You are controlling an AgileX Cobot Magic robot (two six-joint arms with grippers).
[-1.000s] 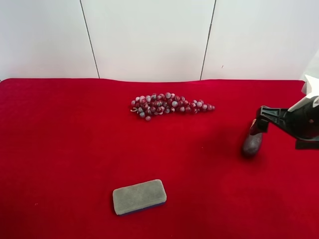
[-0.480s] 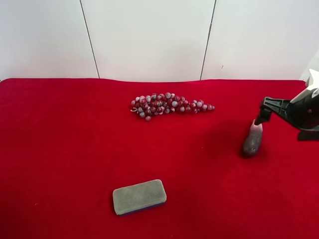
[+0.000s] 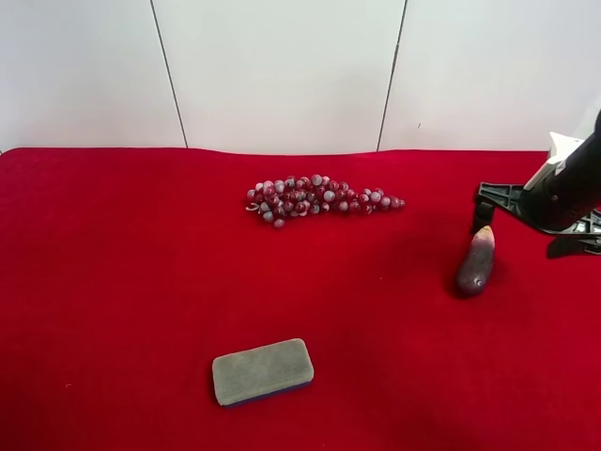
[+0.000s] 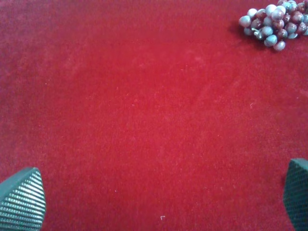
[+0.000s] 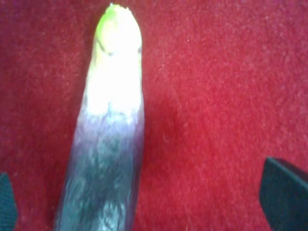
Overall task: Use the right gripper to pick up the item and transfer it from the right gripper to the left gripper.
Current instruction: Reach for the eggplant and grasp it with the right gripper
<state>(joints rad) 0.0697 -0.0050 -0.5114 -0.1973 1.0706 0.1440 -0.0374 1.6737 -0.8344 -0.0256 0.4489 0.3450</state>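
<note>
A red cloth (image 3: pixel 141 272) is seen covering the whole work surface, with a white panelled wall (image 3: pixel 282 75) behind it. The eggplant (image 3: pixel 475 265) is found lying on the cloth near the exterior high view's right edge, its dark rounded end towards the camera and its narrow pale end towards the wall. The right gripper (image 5: pixel 144 199) is positioned over that narrow end. In the right wrist view its jaws are observed spread wide to either side of the eggplant (image 5: pixel 108 144), which lies nearer one finger than the other, and nothing is gripped. Whether the finger above the pale end touches it cannot be determined from the exterior high view. The left gripper (image 4: pixel 159 197) is recorded with its jaws likewise wide apart, only bare cloth between its ribbed pads (image 4: pixel 21 202). A bunch of grapes (image 3: pixel 319 197) is noted near the middle of the cloth towards the wall, well apart from the eggplant, and is also caught at the edge of the left wrist view (image 4: pixel 276 21). A grey eraser (image 3: pixel 263 371) lies flat nearer the camera, apart from everything else.
</note>
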